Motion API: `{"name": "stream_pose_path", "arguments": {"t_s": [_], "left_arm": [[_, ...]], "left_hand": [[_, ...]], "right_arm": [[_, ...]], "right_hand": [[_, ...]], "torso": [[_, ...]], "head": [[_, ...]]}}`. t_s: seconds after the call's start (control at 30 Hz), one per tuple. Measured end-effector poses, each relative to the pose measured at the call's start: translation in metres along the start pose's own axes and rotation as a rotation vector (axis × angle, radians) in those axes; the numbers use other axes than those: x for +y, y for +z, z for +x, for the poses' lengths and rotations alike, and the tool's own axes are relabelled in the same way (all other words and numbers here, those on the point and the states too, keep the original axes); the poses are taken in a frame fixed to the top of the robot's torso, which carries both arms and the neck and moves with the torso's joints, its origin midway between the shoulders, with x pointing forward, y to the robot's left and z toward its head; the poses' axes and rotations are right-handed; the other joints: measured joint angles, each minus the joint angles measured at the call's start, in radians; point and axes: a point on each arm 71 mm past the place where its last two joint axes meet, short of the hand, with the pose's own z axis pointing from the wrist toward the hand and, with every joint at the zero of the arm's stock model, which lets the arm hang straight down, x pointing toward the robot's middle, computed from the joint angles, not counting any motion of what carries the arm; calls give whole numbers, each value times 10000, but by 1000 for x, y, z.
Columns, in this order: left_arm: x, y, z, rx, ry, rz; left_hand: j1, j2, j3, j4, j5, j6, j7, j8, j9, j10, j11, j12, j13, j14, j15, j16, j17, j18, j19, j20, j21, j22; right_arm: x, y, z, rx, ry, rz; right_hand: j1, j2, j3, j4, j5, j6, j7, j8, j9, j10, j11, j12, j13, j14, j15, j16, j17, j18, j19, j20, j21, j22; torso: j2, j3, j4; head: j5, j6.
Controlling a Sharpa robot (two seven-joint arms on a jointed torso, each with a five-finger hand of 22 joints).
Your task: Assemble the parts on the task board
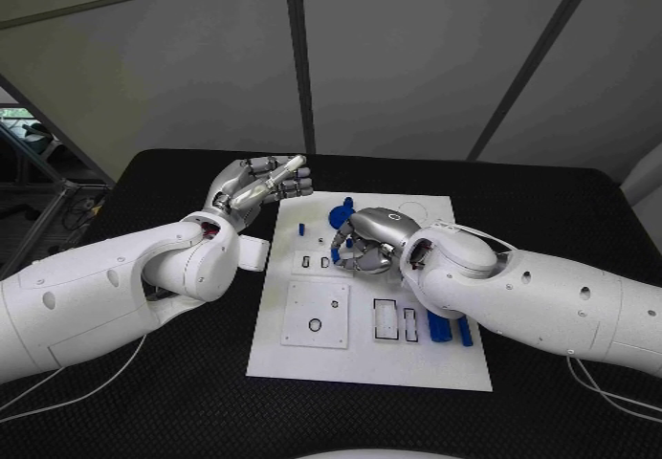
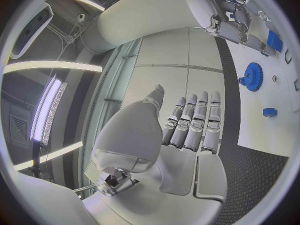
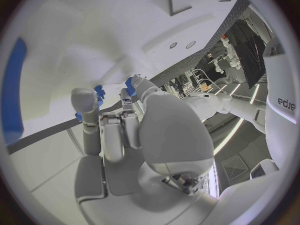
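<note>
Sitting in the middle of a black table [image 1: 552,206] is the white task board [image 1: 367,363], with a raised square plate [image 1: 316,312] near its front left and a couple of outlined rectangular slots [image 1: 396,319] just right of that. Left hand [image 1: 262,185] is off the board's far-left corner, hovering above the table with its fingers held straight and close together, nothing in them as far as I can see; its wrist view shows the same flat palm and a blue gear [image 2: 252,76] lying on the board plus a small blue block [image 2: 269,112] apart from it. Right hand [image 1: 372,239] is curled down over the board's upper middle, fingers closed around a blue part [image 1: 340,212]; from its own wrist cam you can see blue bits [image 3: 99,94] at its fingertips. Two long blue bars [image 1: 452,329] lie beside the slots. Behind the table there are pale panel walls with dark seams [image 1: 301,76], and some metal equipment [image 1: 41,206] off the left side.
</note>
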Motion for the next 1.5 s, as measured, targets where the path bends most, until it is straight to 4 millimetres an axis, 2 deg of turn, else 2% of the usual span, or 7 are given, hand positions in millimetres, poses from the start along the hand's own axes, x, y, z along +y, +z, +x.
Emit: {"name": "stream_pose_path", "arguments": {"t_s": [0.4,1.2,1.27,1.5], "left_arm": [[0,0,0,0,-1,3],[0,0,-1,-3,-2,-2],[0,0,-1,-2,-3,-4],[0,0,-1,-1,-4,-10]], "left_hand": [[0,0,0,0,0,0,0,0,1,0,0,-36,0,0,0,0,0,0,0,0,0,0],[0,0,29,-29,0,1,0,1,2,0,0,-36,0,0,-1,0,-8,1,0,0,0,0],[0,0,29,-29,0,1,0,1,2,0,0,-36,0,0,0,0,-8,1,0,0,0,0],[0,0,29,-29,0,1,0,1,2,0,0,-36,0,0,0,0,-7,1,0,0,0,0]], "right_arm": [[2,1,3,167,-101,-5],[0,3,4,339,-233,56],[0,3,4,349,-239,59],[1,3,4,351,-250,51]], "right_hand": [[0,0,0,0,-1,-32,7,-21,-1,0,0,0,0,0,0,0,-1,0,0,0,0,-30],[-144,-143,-11,12,-1,-25,52,-79,-4,0,0,-90,0,0,0,-1,-2,0,-1,0,-19,-160],[-144,-143,-10,12,-1,-85,112,-119,-1,-77,4,-91,0,0,0,-1,-3,0,-1,0,-48,-192],[-181,-180,-10,12,-1,-116,143,-164,-1,-93,19,-155,0,0,0,-1,-4,0,-36,35,-85,-224]], "torso": [[2,1,-5],[0,1,-1],[0,1,-1],[0,0,-1]], "head": [[-8,-42],[-33,-61],[-33,-61],[-33,-65]]}}
